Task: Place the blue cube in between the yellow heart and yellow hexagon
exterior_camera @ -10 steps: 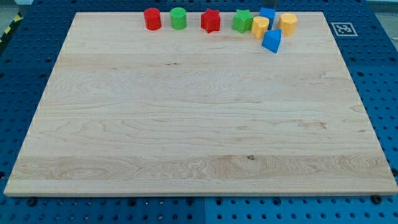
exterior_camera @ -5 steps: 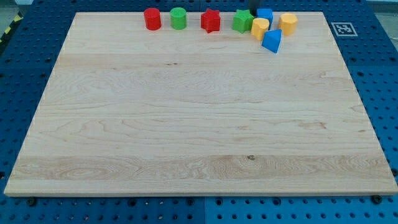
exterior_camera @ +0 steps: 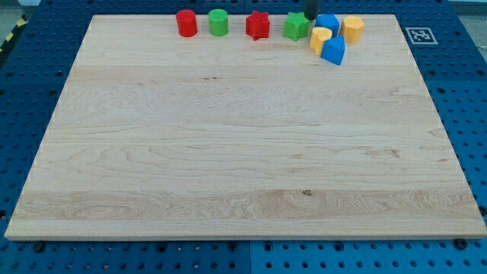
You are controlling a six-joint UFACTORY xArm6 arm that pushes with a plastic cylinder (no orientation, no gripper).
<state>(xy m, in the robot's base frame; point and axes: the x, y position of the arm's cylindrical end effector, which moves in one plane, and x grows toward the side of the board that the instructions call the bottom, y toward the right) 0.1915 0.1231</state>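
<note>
The blue cube (exterior_camera: 329, 23) sits near the board's top edge, between the green star (exterior_camera: 297, 26) and the yellow hexagon (exterior_camera: 351, 29). The yellow heart (exterior_camera: 319, 38) lies just below the cube, touching it. A second blue block (exterior_camera: 333, 51), wedge-shaped, sits below the cube and against the heart's right side. My tip (exterior_camera: 311, 18) comes in from the view's top, in the gap between the green star and the blue cube, right at the cube's left side.
A red cylinder (exterior_camera: 186, 23), a green cylinder (exterior_camera: 218, 22) and a red star (exterior_camera: 257, 26) stand in a row along the top edge of the wooden board (exterior_camera: 243, 152). A fiducial tag (exterior_camera: 420, 35) lies off the board's top right corner.
My tip has come into view from the top, beside the blue cube. The blue cube and the yellow heart have shifted slightly downward.
</note>
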